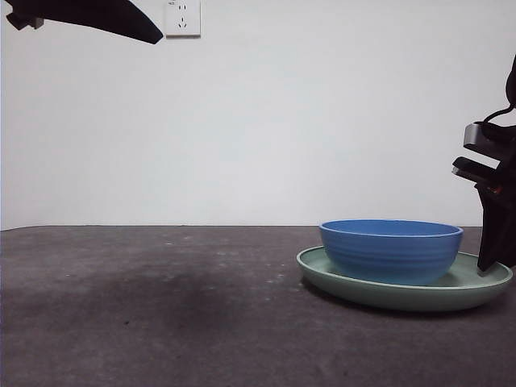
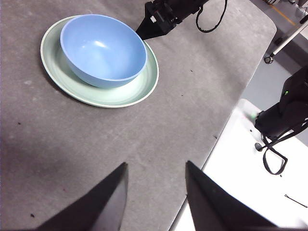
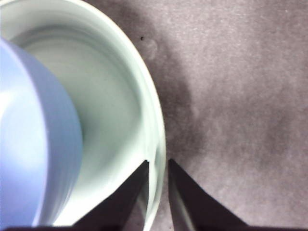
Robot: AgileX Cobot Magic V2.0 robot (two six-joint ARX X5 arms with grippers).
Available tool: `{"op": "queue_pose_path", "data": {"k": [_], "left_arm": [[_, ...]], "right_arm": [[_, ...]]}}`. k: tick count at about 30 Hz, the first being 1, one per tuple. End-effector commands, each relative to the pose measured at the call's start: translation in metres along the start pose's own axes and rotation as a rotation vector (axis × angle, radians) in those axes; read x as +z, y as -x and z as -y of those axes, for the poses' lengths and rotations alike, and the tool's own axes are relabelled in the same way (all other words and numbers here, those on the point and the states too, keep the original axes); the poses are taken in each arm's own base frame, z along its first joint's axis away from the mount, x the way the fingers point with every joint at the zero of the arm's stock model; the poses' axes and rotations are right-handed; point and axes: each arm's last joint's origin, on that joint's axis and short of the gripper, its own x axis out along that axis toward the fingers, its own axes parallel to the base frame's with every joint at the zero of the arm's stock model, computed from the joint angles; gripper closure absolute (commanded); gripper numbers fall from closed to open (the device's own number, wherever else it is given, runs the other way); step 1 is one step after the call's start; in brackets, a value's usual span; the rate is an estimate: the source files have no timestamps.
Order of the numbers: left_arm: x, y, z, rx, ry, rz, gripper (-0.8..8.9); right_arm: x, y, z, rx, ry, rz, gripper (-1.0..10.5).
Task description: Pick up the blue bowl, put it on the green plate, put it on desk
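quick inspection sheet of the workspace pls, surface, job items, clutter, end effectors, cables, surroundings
surface: dark grey desk, matte and mottled, with small specks.
job's things: blue bowl sits upright inside the green plate, which rests flat on the desk.
clutter: nothing seen.
end effectors: right end effector straddles the plate's rim, one jaw inside and one outside, a narrow gap between them; whether it presses the rim cannot be told. Left end effector is open, raised, away from the plate.
cables: black cable loops off the right arm.
surroundings: white wall with a socket.
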Motion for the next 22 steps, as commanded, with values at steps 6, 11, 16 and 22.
{"op": "queue_pose_path", "data": {"k": [6,11,16,22], "left_arm": [[0.002,-0.002,0.002,-0.013,-0.014,0.005,6.24],[0.002,-0.002,0.002,-0.013,-0.012,0.001,6.24],[0.000,-0.001,0.001,-0.011,-0.002,-0.019,6.24],[0.000,-0.001,0.001,-0.011,-0.004,-0.017,6.24]], "right_arm": [[0.005,-0.001,-0.001,0.004,-0.013,0.007,9.3],[0.006,-0.001,-0.001,0.017,-0.022,0.019,9.3],[0.008,0.005,-0.005,0.080,-0.043,0.040,9.3],[0.010,0.025,-0.014,0.124,-0.043,0.104,9.3]]}}
